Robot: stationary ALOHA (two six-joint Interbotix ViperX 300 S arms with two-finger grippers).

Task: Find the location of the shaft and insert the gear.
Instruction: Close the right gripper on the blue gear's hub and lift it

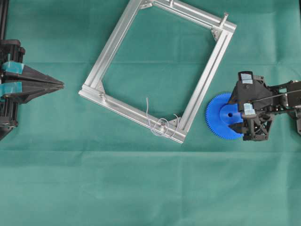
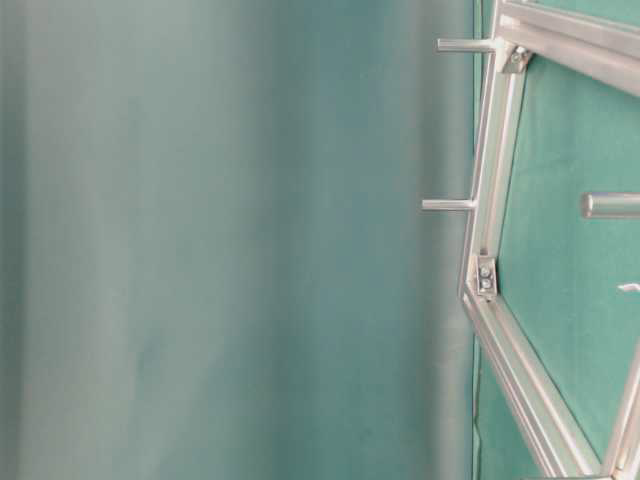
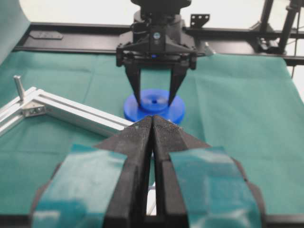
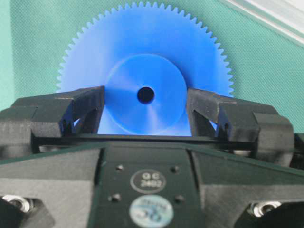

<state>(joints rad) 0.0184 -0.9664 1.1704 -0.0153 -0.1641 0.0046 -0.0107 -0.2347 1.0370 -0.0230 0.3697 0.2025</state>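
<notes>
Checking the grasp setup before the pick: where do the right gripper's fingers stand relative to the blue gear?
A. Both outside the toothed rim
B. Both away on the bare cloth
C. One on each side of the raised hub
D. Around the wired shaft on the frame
C: in the right wrist view the right gripper has one finger either side of the gear's raised hub.

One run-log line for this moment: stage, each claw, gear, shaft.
stage: grasping gear | right claw: fingers straddling hub, grip unconfirmed | left claw: shut, idle | gear: flat on cloth beside frame | shaft: bare
</notes>
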